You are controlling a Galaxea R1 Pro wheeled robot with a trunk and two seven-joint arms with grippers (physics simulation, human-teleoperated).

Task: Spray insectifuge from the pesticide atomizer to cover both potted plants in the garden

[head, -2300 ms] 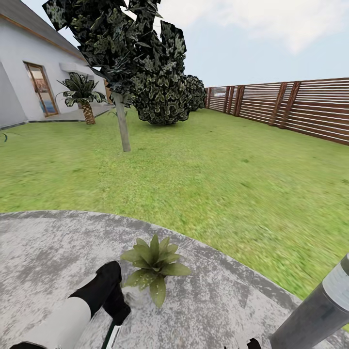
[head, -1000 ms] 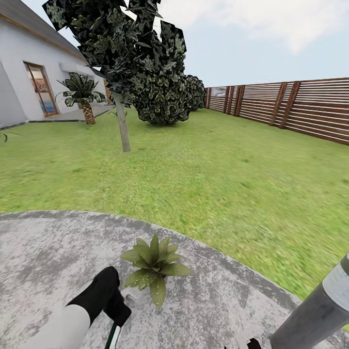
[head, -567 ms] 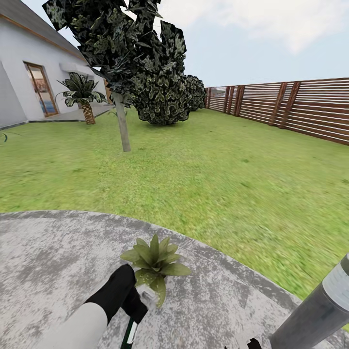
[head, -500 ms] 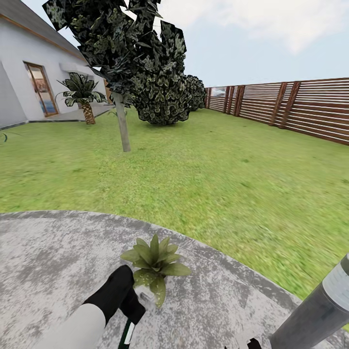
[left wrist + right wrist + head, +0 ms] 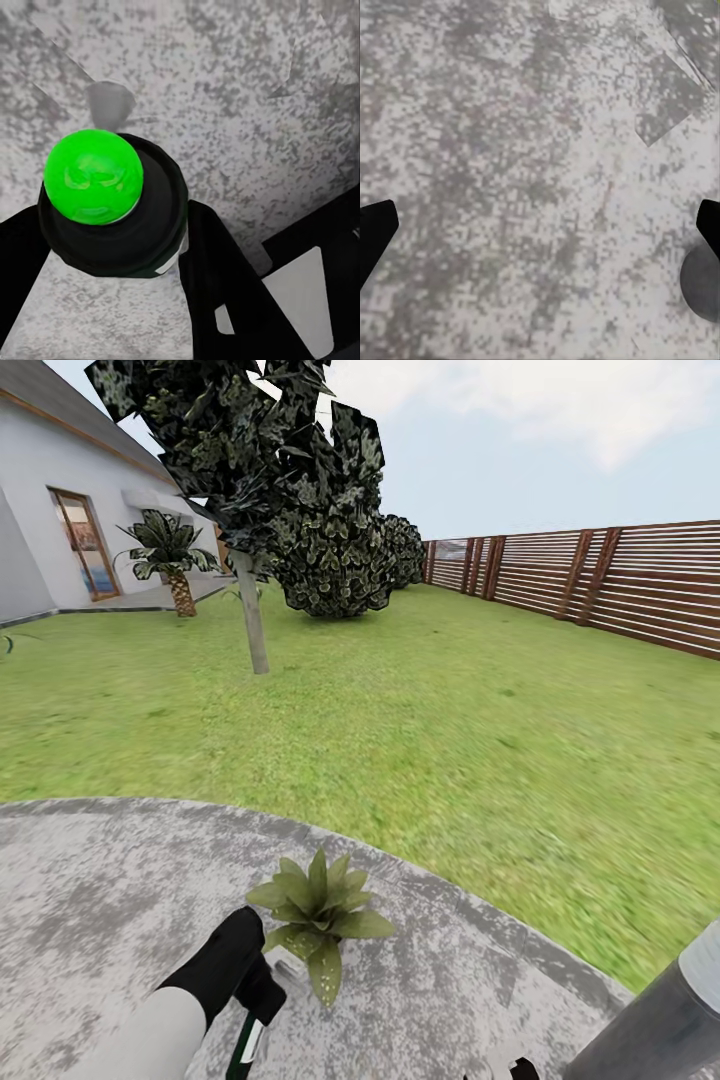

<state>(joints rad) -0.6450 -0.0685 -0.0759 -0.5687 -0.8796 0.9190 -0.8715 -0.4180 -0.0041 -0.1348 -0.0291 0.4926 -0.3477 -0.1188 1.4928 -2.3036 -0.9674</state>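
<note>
One potted plant [image 5: 318, 913], a low rosette of speckled green leaves, sits on the round grey stone patio [image 5: 90, 880] near its far edge. My left gripper [image 5: 252, 998] hangs just left of the plant, beside its near leaves, shut on the pesticide atomizer [image 5: 245, 1046], a dark bottle with a white patch. The left wrist view looks down on the atomizer's bright green tip [image 5: 94, 176], with black fingers [image 5: 217, 277] on both sides of the bottle. My right gripper [image 5: 540, 225] is open over bare patio stone, its fingertips [image 5: 375, 232] far apart.
A grey bollard light [image 5: 660, 1025] leans in at the bottom right. Lawn [image 5: 420, 740] stretches beyond the patio to a slatted wooden fence [image 5: 600, 575]. A thin tree trunk [image 5: 252, 615], dark bushes, a palm [image 5: 172, 555] and the house stand at the back left.
My left arm swung right with the atomizer to the plant's near leaves, then drew back a little to the left. The view has shifted slightly; plant and bollard sit lower in the picture.
</note>
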